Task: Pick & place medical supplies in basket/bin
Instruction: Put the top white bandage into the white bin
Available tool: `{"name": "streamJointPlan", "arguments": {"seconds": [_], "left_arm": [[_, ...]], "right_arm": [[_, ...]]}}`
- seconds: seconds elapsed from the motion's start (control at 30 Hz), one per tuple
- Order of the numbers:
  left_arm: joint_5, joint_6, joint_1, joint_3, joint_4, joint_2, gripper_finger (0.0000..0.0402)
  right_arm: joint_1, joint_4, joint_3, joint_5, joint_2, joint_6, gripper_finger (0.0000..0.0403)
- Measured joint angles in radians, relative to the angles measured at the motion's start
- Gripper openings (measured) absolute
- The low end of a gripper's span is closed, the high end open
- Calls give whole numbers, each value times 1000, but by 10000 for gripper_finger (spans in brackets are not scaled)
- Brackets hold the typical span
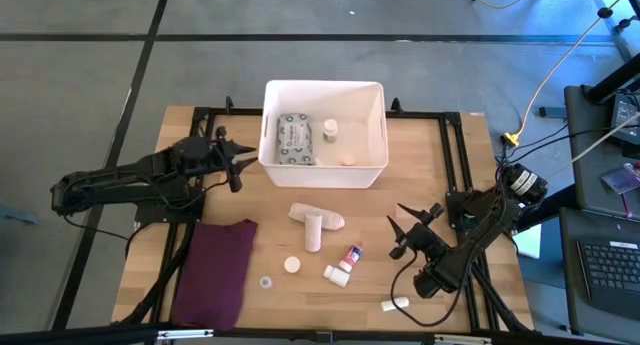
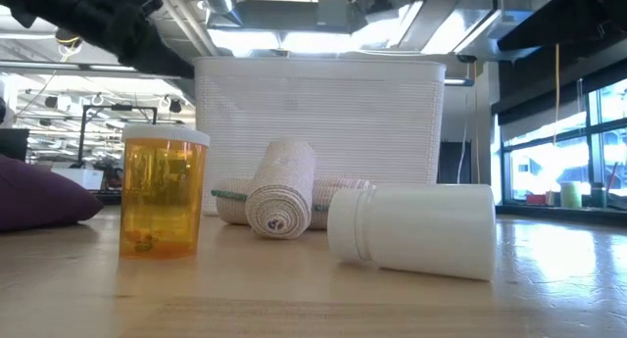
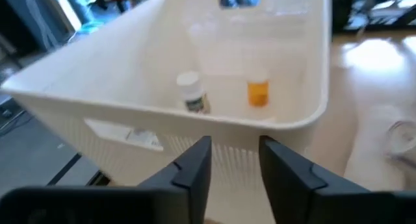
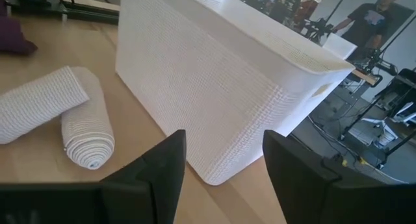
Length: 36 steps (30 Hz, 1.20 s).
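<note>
White bottle (image 2: pixel 411 229) on side, lengthwise crosswise.

Beyond the left claw (image 3: pixel 234 165), the bin (image 3: pixel 286 120) is blurred and its far rim cut off; the labels of the bottles inside (image 3: pixel 192 94) are unreadable.

No legible text anywhere, grey-green packet (image 1: pixel 296 139) in the white bin (image 1: pixel 372 171) printed but unreadable, small bottle's label (image 3: pixel 195 104) blurred, tube (image 1: pixel 352 254) markings too small to read
</note>
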Motion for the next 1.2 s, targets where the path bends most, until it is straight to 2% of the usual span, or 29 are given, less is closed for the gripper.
{"name": "streamJointPlan", "arguments": {"seconds": [0.27, 0.47, 0.53, 0.67, 0.77, 0.97, 1.2], "left_arm": [[90, 50, 0, 0, 165, -3, 171], [36, 153, 0, 64, 228, -26, 173], [86, 167, -2, 94, 229, -26, 173], [266, 153, -29, 143, 228, 19, 174], [320, 85, -70, 192, 205, 87, 173], [318, 202, -188, 315, 75, 298, 173], [305, 360, -356, 533, -161, 573, 172]], "right_arm": [[0, 1, 0, -14, 0, 0, 207], [0, 9, 0, -15, 0, -1, 207], [0, 9, 0, -15, 0, -1, 207], [0, 9, 0, -15, 0, -1, 207], [0, 9, 0, -14, 0, -2, 207], [0, 9, 0, -15, 1, -2, 207], [0, 11, 0, -15, 1, -3, 207]]}}
